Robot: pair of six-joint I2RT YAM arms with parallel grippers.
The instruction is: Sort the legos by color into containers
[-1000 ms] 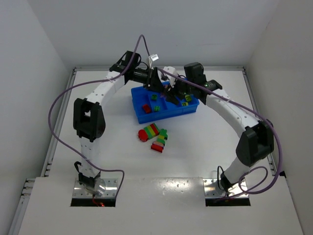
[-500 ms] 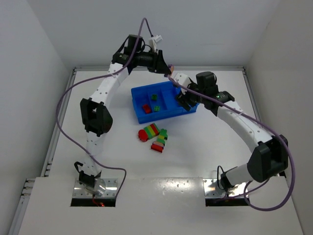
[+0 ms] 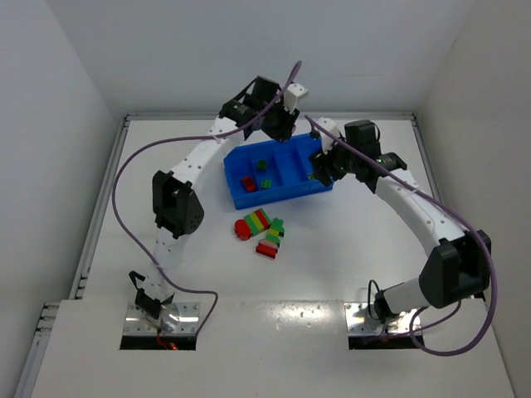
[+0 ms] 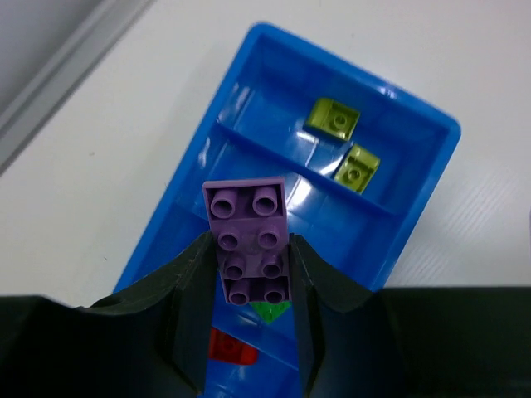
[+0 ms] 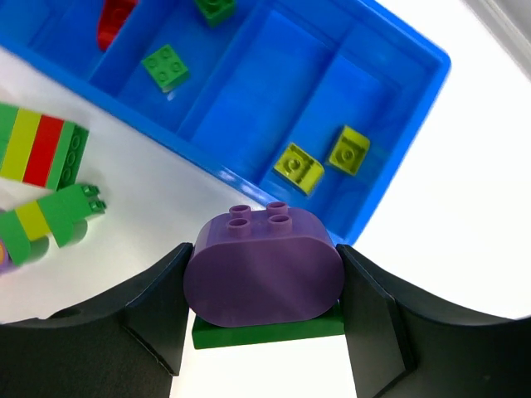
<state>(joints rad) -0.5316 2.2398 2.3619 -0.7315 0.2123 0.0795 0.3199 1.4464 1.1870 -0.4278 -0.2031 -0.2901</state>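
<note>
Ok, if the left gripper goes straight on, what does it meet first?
Likely the blue tray: the left gripper, shut on a purple brick, aims into its empty compartment, next to the yellow bricks. Depth unclear.

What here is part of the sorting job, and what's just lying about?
Job: blue tray; purple brick in left claw; purple-on-green piece in right claw; yellow bricks, green bricks, red brick; striped stacks on table.
Lying about: purple cables; metal base plates.
</note>
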